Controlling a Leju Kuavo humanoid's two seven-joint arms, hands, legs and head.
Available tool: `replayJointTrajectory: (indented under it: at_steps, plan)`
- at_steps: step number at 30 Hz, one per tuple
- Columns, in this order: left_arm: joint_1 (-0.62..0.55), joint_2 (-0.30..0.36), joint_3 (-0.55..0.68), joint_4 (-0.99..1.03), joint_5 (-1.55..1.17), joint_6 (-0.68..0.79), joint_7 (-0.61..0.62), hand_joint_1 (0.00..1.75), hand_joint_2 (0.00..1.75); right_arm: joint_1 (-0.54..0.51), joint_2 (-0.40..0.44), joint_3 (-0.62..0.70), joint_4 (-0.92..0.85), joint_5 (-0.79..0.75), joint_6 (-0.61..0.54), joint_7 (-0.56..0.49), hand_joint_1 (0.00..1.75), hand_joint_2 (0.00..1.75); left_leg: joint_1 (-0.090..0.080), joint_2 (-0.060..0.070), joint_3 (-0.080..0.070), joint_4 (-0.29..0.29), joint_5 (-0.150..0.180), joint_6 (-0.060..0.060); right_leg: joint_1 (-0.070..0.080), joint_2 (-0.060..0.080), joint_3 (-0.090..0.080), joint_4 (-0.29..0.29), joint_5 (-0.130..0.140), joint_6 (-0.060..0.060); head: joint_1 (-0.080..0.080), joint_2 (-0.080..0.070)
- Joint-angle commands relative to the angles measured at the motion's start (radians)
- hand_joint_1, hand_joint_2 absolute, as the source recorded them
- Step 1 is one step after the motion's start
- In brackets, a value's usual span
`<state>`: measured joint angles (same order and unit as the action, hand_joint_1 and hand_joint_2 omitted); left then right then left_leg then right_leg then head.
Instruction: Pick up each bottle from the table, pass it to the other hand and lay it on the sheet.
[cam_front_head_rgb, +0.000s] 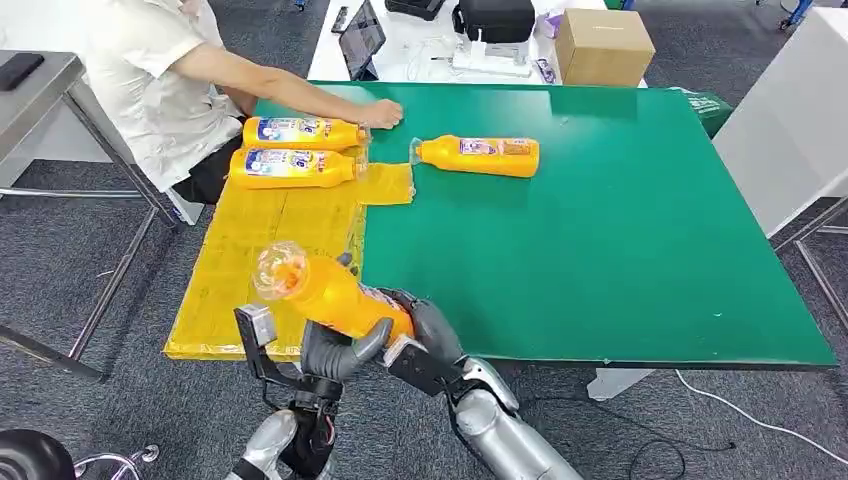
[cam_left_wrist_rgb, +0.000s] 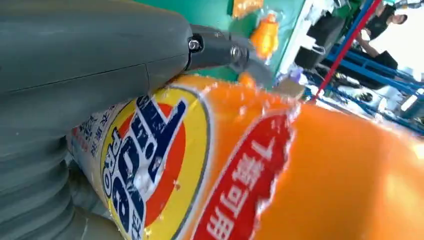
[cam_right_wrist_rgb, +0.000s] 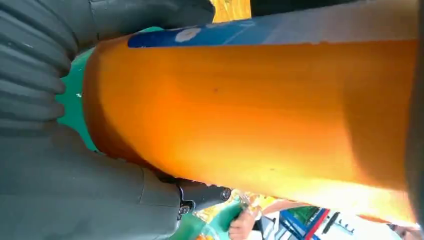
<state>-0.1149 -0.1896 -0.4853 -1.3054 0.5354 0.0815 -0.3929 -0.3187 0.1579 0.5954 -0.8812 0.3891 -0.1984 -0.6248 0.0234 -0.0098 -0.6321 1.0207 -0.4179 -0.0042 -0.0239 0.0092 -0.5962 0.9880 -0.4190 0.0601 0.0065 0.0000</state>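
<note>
An orange bottle (cam_front_head_rgb: 322, 288) is held up over the table's near edge, its clear cap pointing up and to the left. My left hand (cam_front_head_rgb: 335, 357) grips it from below around the middle, and my right hand (cam_front_head_rgb: 428, 335) grips its base end. Both wrist views are close on the bottle (cam_left_wrist_rgb: 310, 175) (cam_right_wrist_rgb: 250, 110), with my left hand (cam_left_wrist_rgb: 75, 75) and my right hand (cam_right_wrist_rgb: 60, 190) wrapped against it. Two bottles (cam_front_head_rgb: 302, 132) (cam_front_head_rgb: 290, 167) lie side by side on the yellow sheet (cam_front_head_rgb: 250, 260) at its far end. Another bottle (cam_front_head_rgb: 480, 155) lies on the green table (cam_front_head_rgb: 600, 250).
A person sits at the far left, with a hand (cam_front_head_rgb: 380, 112) resting on the table by the sheet's far end. Behind the green table, a white desk carries a cardboard box (cam_front_head_rgb: 603, 45), a tablet (cam_front_head_rgb: 361, 40) and a black bag (cam_front_head_rgb: 496, 18). A grey table (cam_front_head_rgb: 40, 90) stands at the left.
</note>
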Motion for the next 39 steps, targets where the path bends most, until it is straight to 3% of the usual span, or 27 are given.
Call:
replayJointTrajectory:
  at_steps: [1, 2, 3, 10, 16, 23, 25, 28, 29, 31, 32, 33, 34, 39]
  plan:
    - [-0.006, 0.001, 0.011, -0.039, 0.120, -0.147, 0.016, 1.75, 1.75, -0.011, 0.003, 0.112, 0.116, -0.013, 0.020, -0.035, 0.00, 1.75, 0.001, 0.001, 0.006, -0.001, -0.002, 0.002, 0.002, -0.001, 0.006, -0.002, -0.002, -0.004, 0.000, 0.000]
    - [-0.007, 0.003, 0.018, -0.041, 0.125, -0.141, 0.020, 1.75, 1.75, -0.004, 0.001, 0.115, 0.111, -0.011, 0.015, -0.039, 0.00, 1.75, 0.001, 0.001, 0.007, -0.001, -0.003, 0.002, 0.002, -0.002, 0.007, -0.001, -0.002, -0.004, 0.000, 0.000]
    - [-0.010, 0.002, 0.024, -0.039, 0.118, -0.128, 0.013, 1.75, 1.75, -0.001, -0.003, 0.120, 0.107, 0.000, 0.003, -0.043, 0.00, 0.00, 0.000, 0.000, 0.004, -0.001, -0.001, 0.001, 0.001, -0.001, 0.004, -0.001, -0.002, -0.002, -0.001, 0.000]
    - [-0.016, -0.001, 0.074, -0.034, 0.177, -0.121, 0.022, 1.75, 1.75, 0.018, -0.002, 0.125, 0.075, 0.019, -0.094, -0.073, 0.00, 0.00, 0.000, -0.001, 0.005, 0.000, -0.002, 0.002, 0.001, -0.003, 0.005, -0.001, -0.002, -0.003, 0.000, 0.000]
    - [0.006, -0.001, 0.138, -0.114, 0.263, -0.161, 0.021, 1.75, 1.75, 0.033, -0.008, 0.117, 0.041, -0.029, -0.110, -0.073, 0.00, 0.00, 0.000, 0.001, 0.003, 0.000, -0.002, 0.001, 0.001, -0.001, 0.003, 0.000, -0.002, -0.003, 0.000, 0.000]
    - [0.000, 0.016, 0.148, -0.114, 0.184, -0.118, -0.018, 1.75, 1.75, 0.060, -0.034, 0.103, 0.003, -0.041, -0.140, -0.073, 0.00, 0.00, 0.001, -0.001, 0.003, -0.001, -0.001, 0.001, 0.001, -0.002, 0.003, -0.001, -0.001, -0.002, 0.000, 0.000]
    - [-0.015, 0.041, 0.136, -0.087, -0.010, 0.028, -0.072, 1.75, 1.75, 0.096, -0.048, 0.069, -0.042, -0.046, -0.225, -0.073, 0.00, 0.00, 0.001, 0.000, 0.005, -0.001, -0.002, 0.002, 0.001, -0.002, 0.006, -0.001, -0.002, -0.003, 0.000, 0.000]
    - [-0.052, 0.074, 0.135, -0.019, -0.359, 0.358, -0.149, 1.66, 1.75, 0.166, -0.082, 0.022, -0.137, -0.033, -0.375, -0.073, 0.00, 0.00, 0.000, -0.003, 0.004, -0.002, 0.000, 0.001, 0.001, -0.005, 0.005, -0.002, -0.002, -0.003, 0.000, 0.000]
    - [-0.067, 0.085, 0.147, 0.012, -0.492, 0.492, -0.176, 1.64, 1.75, 0.197, -0.097, 0.003, -0.173, -0.004, -0.475, -0.073, 0.00, 0.00, 0.000, -0.004, 0.002, -0.001, 0.000, 0.001, 0.001, -0.005, 0.003, -0.001, -0.001, -0.002, 0.000, 0.000]
    - [-0.069, 0.103, 0.169, 0.037, -0.616, 0.600, -0.174, 1.61, 1.75, 0.249, -0.090, -0.081, -0.246, 0.039, -0.500, -0.073, 0.00, 0.00, 0.000, -0.004, 0.004, -0.002, 0.000, 0.001, 0.000, -0.005, 0.004, -0.002, -0.001, -0.002, 0.000, 0.000]
    - [-0.058, 0.116, 0.199, 0.033, -0.697, 0.617, -0.160, 1.68, 1.75, 0.293, -0.074, -0.152, -0.301, 0.097, -0.500, -0.073, 0.00, 0.00, 0.000, -0.003, 0.003, -0.002, 0.000, 0.001, 0.000, -0.004, 0.003, -0.002, -0.001, -0.002, 0.000, 0.000]
    - [-0.038, 0.078, 0.343, 0.038, -0.985, 0.617, -0.112, 1.71, 1.75, 0.347, -0.044, -0.245, -0.383, 0.193, -0.500, -0.073, 0.00, 0.00, 0.000, -0.003, 0.006, -0.003, -0.001, 0.001, 0.001, -0.004, 0.007, -0.002, -0.002, -0.003, 0.000, 0.000]
    - [-0.051, 0.080, 0.384, 0.069, -1.076, 0.617, -0.062, 1.75, 1.75, 0.370, -0.032, -0.274, -0.428, 0.220, -0.500, -0.073, 0.00, 0.00, 0.000, -0.002, 0.003, -0.002, -0.001, 0.001, 0.001, -0.003, 0.003, -0.001, -0.001, -0.002, 0.000, 0.000]
    - [-0.051, 0.080, 0.384, 0.069, -1.076, 0.617, -0.062, 1.75, 1.75, 0.370, -0.032, -0.274, -0.428, 0.220, -0.500, -0.073, 0.00, 0.00, 0.000, -0.001, 0.002, -0.001, -0.001, 0.001, 0.000, -0.002, 0.003, 0.000, -0.001, -0.002, 0.000, 0.000]
